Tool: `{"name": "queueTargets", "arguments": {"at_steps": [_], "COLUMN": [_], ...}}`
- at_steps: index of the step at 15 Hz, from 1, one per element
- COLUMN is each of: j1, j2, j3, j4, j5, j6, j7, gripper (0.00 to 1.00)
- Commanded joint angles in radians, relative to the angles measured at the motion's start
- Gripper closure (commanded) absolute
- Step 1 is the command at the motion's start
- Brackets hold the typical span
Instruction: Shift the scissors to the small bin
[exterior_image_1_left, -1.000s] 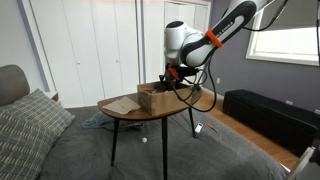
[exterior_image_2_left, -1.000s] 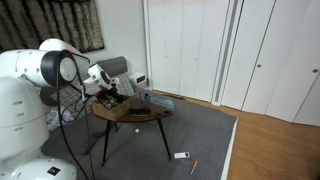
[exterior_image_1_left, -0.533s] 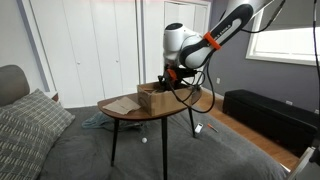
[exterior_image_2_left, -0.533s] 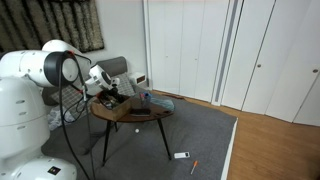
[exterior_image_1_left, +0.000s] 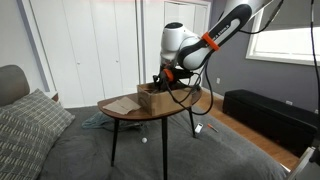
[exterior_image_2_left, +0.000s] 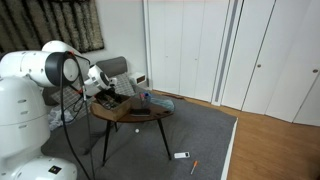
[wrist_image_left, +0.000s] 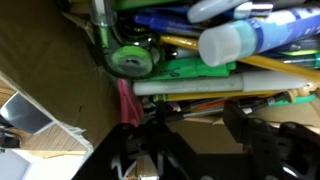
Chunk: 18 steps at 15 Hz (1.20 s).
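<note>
The small bin is an open cardboard box (exterior_image_1_left: 150, 98) on the round wooden table (exterior_image_1_left: 150, 113); it also shows in an exterior view (exterior_image_2_left: 110, 104). My gripper (exterior_image_1_left: 160, 82) hangs just over the box's rim. In the wrist view the box (wrist_image_left: 40, 60) is full of pens, markers and a green ring-ended item (wrist_image_left: 130, 60). I cannot pick out the scissors with certainty. My gripper's (wrist_image_left: 198, 140) dark fingers stand apart, with bare cardboard between them and nothing held.
A flat cardboard piece (exterior_image_1_left: 120, 104) lies on the table beside the box. A bluish object (exterior_image_2_left: 152, 100) sits on the table's far side. There are a grey cushion (exterior_image_1_left: 30, 125), a dark bench (exterior_image_1_left: 265, 110) and small items on the floor (exterior_image_2_left: 181, 155).
My gripper has shifted slightly sideways over the box. Nothing else has visibly moved.
</note>
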Motion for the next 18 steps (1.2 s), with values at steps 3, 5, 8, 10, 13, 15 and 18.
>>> {"name": "queueTargets", "arguments": {"at_steps": [3, 5, 8, 10, 13, 15, 18], "j1": [0.031, 0.032, 0.031, 0.026, 0.022, 0.02, 0.016], "j2": [-0.022, -0.027, -0.039, -0.043, -0.044, -0.042, -0.034], "j3": [-0.033, -0.037, -0.042, -0.04, -0.035, -0.038, -0.045], "j4": [0.009, 0.012, 0.013, 0.012, 0.012, 0.011, 0.01], "j5": [-0.022, -0.029, -0.043, -0.041, -0.03, -0.039, -0.054], "j6": [-0.037, -0.06, -0.104, -0.127, -0.15, -0.154, -0.134], "j7": [0.032, 0.036, 0.047, 0.048, 0.041, 0.045, 0.047], "gripper": [0.36, 0.38, 0.39, 0.41, 0.4, 0.39, 0.39]}}
